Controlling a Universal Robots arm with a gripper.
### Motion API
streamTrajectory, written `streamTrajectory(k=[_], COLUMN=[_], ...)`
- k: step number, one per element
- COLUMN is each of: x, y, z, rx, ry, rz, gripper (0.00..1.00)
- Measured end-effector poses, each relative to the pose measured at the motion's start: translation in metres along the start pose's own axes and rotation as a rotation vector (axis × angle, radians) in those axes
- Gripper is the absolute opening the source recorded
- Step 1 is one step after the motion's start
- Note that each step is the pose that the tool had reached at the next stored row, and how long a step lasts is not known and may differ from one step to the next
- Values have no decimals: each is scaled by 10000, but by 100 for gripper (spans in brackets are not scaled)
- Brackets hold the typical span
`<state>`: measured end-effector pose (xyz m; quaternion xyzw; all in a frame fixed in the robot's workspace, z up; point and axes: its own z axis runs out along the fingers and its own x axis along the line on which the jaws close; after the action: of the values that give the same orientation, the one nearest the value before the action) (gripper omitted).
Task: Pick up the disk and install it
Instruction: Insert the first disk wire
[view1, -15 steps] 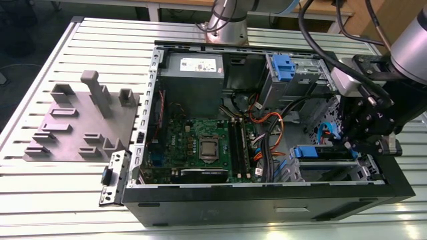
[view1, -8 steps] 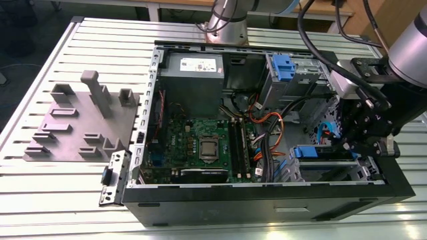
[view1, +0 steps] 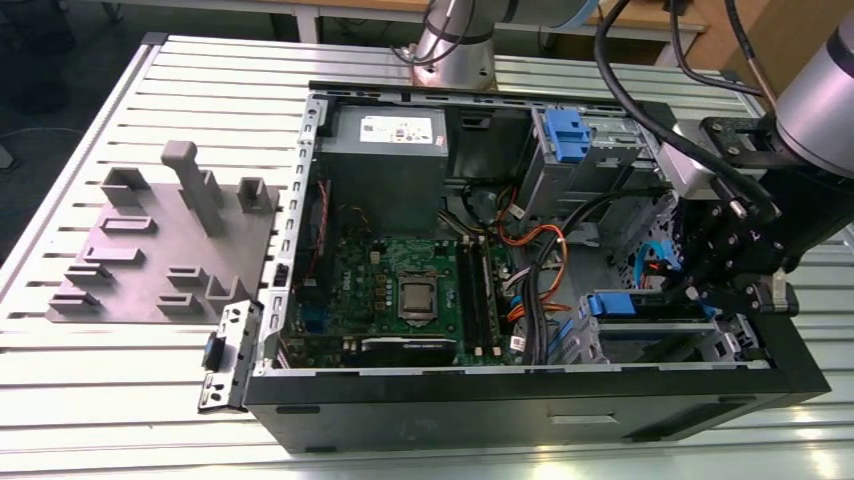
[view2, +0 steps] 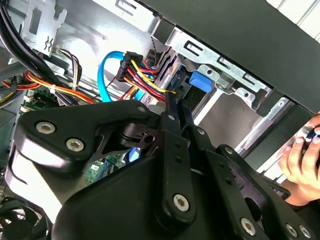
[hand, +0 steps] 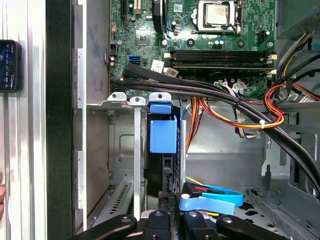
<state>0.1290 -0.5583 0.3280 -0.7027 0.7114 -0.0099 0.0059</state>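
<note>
My gripper (hand: 167, 212) is shut tight on the disk (hand: 164, 135), gripping its edge while it stands in the drive cage (hand: 125, 165). Cage walls press close on both sides; cables (hand: 220, 107) crowd just beside it. A person's hand (view2: 302, 167) rests outside the case.

Slatted metal counter (view1: 120, 370) carries the open computer case (view1: 534, 400) mid-counter, and a grey fixture plate (view1: 154, 250) sits beside it toward the exterior view's left edge.
</note>
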Motion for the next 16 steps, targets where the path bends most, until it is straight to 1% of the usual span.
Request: streamTrajectory(k=[5, 6, 7, 8, 9, 11, 13, 14, 15, 16], x=[0, 0, 0, 0, 1, 1, 1, 1, 1, 1], y=[0, 0, 0, -1, -3, -3, -3, -3, -3, -3], z=[4, -1, -13, -51, -136, -153, -153, -154, -155, -155], rx=[-1, 0, 0, 0, -2, -2, -3, -3, -3, -4], ry=[-8, -10, -11, -12, -11, -12, -14, -13, -12, -11], rz=[0, 0, 0, 0, 1, 0, 0, 1, 0, 0], gripper=[18, 24, 24, 24, 24, 24, 24, 22, 16, 16])
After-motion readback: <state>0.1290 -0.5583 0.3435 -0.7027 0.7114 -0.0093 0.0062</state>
